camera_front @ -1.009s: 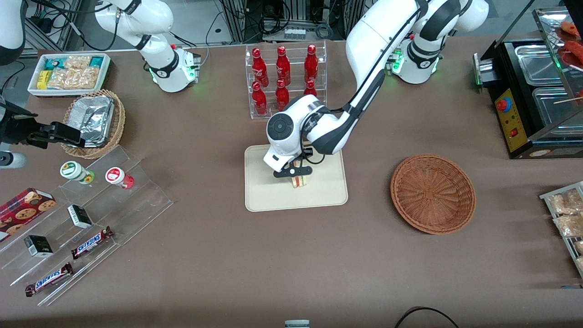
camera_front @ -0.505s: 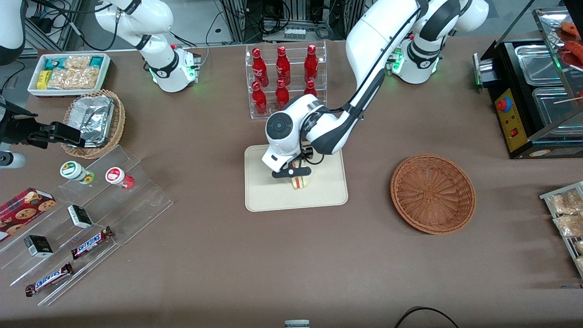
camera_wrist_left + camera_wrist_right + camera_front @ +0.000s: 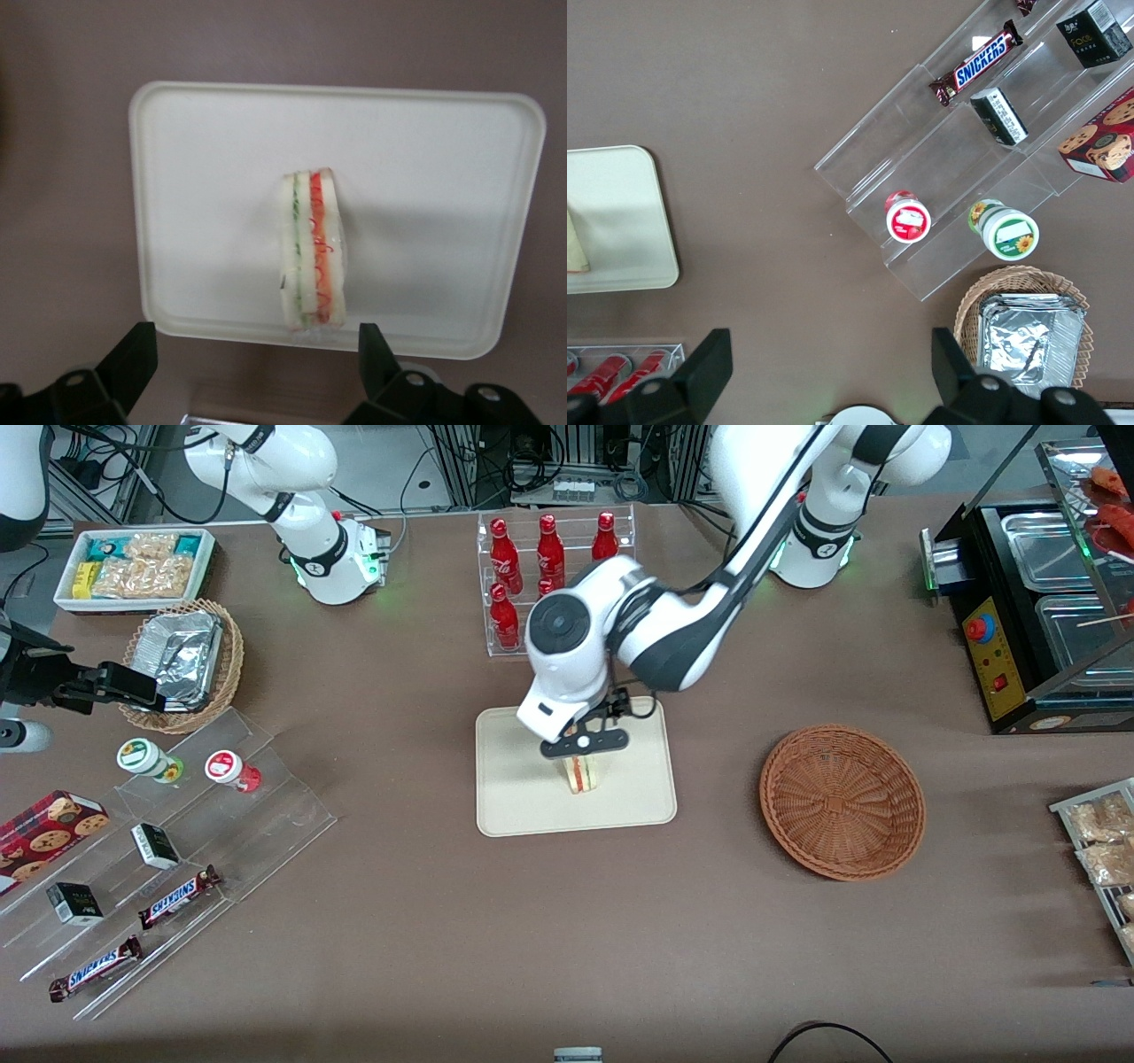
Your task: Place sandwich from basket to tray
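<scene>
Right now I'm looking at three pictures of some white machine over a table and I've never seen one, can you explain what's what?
The white machine is a robot arm. Its tool, a two-fingered pincer, hangs open well above a sandwich standing on a cream tray; it holds nothing. One picture looks at the table from the front. Another comes from a camera on that arm's wrist, looking down past the open black fingers at the sandwich and tray. The third comes from a second, parked arm's wrist. Toward the working arm's end sits a brown wicker basket with nothing in it. Red bottles stand in a clear rack farther from the front camera than the tray.
</scene>
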Tool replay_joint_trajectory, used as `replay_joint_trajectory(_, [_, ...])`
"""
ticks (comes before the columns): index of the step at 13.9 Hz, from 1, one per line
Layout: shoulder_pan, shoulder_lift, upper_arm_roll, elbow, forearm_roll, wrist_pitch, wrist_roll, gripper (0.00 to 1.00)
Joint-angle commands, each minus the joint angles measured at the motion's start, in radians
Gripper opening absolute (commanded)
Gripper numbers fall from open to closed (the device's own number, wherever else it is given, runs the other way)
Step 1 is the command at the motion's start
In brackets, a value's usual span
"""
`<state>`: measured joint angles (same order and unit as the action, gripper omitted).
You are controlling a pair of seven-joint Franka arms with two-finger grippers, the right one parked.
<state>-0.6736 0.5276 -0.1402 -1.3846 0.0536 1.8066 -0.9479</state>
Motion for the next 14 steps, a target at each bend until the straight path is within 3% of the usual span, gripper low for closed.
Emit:
replay_joint_trajectory(1, [0.069, -0.125, -0.001, -0.03, 0.0, -0.084, 0.009, 1.0])
replay_joint_trajectory(7, [0.271, -0.314, -0.002, -0.037, -0.004, -0.277, 0.064, 1.0])
replay_joint_trajectory(14, [0.489, -0.463, 0.002, -0.042, -0.017, -0.429, 0.432, 1.0])
